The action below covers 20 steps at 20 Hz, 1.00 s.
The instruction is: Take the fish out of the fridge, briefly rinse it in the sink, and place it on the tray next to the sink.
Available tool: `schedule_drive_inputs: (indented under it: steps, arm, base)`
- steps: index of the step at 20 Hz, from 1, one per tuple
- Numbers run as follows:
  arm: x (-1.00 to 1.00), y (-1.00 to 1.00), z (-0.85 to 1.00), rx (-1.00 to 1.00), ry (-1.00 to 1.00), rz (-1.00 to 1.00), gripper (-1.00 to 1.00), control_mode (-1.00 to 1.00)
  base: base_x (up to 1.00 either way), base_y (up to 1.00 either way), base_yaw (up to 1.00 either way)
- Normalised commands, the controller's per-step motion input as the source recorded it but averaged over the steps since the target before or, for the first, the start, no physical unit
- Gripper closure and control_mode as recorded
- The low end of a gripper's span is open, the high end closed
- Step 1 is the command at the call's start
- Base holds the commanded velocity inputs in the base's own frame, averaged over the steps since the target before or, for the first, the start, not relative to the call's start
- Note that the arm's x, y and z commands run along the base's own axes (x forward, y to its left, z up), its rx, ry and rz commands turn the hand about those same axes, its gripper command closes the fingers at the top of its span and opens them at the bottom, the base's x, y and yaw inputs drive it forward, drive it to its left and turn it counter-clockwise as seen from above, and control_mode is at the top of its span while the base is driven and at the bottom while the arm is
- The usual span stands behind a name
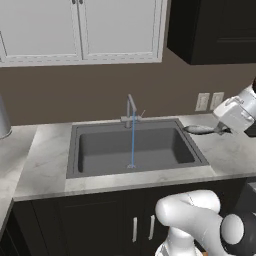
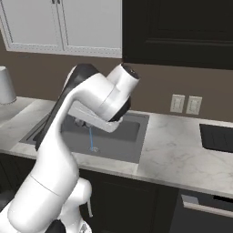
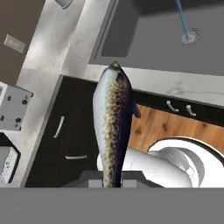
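The fish (image 1: 199,129) is slim and grey-silver with a speckled dark back. It hangs level above the marble counter, just right of the sink (image 1: 75,150), with its head pointing at the basin. My gripper (image 1: 223,131) is shut on its tail end. In the hand view the fish (image 3: 113,118) runs up from my gripper (image 3: 113,178), and the sink (image 3: 131,39) lies beyond its head. A thin blue stream of water (image 1: 132,142) falls from the faucet (image 1: 131,107) into the basin. The black tray (image 2: 217,137) lies on the counter right of the sink (image 2: 132,132).
Two wall outlets (image 1: 210,101) sit behind the counter right of the sink. A grey metal vessel (image 1: 3,118) stands at the far left. A boxy grey appliance (image 3: 14,107) sits on the counter in the hand view. Dark cabinet doors (image 3: 65,135) run below the counter.
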Motion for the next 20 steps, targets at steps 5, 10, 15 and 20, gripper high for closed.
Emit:
schedule_drive_inputs:
  steps: [5, 10, 15, 20]
  arm:
    - [0.29, 0.32, -0.45, 0.05, 0.06, 0.27, 1.00, -1.00]
    - [0.05, 0.29, -0.62, 0.01, 0.00, 0.16, 1.00, -1.00]
    - [0.24, 0.00, -0.24, 0.18, 0.00, 0.10, 1.00, -1.00]
    - [0.44, 0.04, -0.03, 0.19, 0.00, 0.04, 1.00, -1.00]
  base:
    - [0.00, 0.00, 0.00]
    - [0.00, 0.00, 0.00]
    - [0.00, 0.00, 0.00]
    - [0.00, 0.00, 0.00]
